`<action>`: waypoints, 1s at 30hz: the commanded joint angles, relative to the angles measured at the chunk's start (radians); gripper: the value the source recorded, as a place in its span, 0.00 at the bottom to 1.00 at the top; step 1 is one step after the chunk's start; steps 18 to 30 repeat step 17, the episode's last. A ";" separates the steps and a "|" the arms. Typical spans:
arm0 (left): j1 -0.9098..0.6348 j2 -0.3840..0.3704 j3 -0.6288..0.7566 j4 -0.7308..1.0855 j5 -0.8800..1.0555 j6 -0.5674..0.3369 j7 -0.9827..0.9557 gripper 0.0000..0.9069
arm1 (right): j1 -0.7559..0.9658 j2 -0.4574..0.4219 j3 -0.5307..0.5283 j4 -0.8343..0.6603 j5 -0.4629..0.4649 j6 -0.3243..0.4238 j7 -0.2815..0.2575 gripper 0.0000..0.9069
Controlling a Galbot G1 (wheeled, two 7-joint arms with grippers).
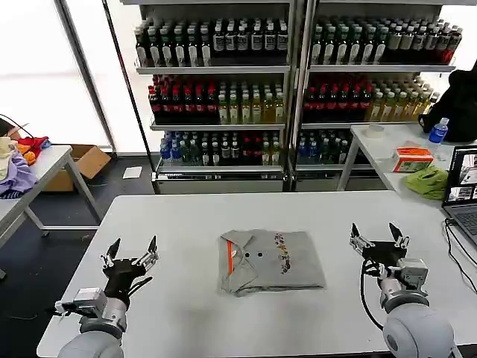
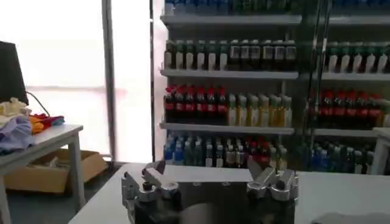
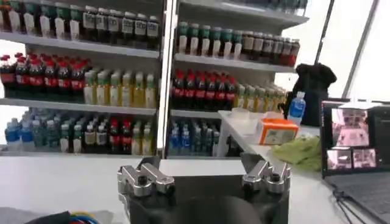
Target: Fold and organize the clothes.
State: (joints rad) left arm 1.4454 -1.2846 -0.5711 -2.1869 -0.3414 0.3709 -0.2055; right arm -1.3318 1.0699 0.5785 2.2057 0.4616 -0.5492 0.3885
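Though folded, shirt point(image 1: 270, 260) on table point(image 1: 186, 306).

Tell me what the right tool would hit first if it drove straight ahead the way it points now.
Probably nothing close: the open right tool points along the white table top toward the metal drinks shelves. The folded light grey cotton shirt lies off to its side. Depth is uncertain.

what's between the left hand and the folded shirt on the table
Nothing: in the head view only bare white table separates the open left hand from the folded grey shirt. The right hand waits, open, on the shirt's other side.
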 commanded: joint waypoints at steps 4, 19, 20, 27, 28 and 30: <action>0.003 -0.005 -0.008 -0.002 0.020 -0.003 0.027 1.00 | -0.032 -0.005 0.019 0.014 -0.080 0.005 -0.023 1.00; 0.037 -0.011 -0.013 -0.014 0.035 -0.006 0.052 1.00 | -0.028 0.011 -0.002 -0.008 -0.084 0.010 -0.019 1.00; 0.037 -0.011 -0.013 -0.014 0.035 -0.006 0.052 1.00 | -0.028 0.011 -0.002 -0.008 -0.084 0.010 -0.019 1.00; 0.037 -0.011 -0.013 -0.014 0.035 -0.006 0.052 1.00 | -0.028 0.011 -0.002 -0.008 -0.084 0.010 -0.019 1.00; 0.037 -0.011 -0.013 -0.014 0.035 -0.006 0.052 1.00 | -0.028 0.011 -0.002 -0.008 -0.084 0.010 -0.019 1.00; 0.037 -0.011 -0.013 -0.014 0.035 -0.006 0.052 1.00 | -0.028 0.011 -0.002 -0.008 -0.084 0.010 -0.019 1.00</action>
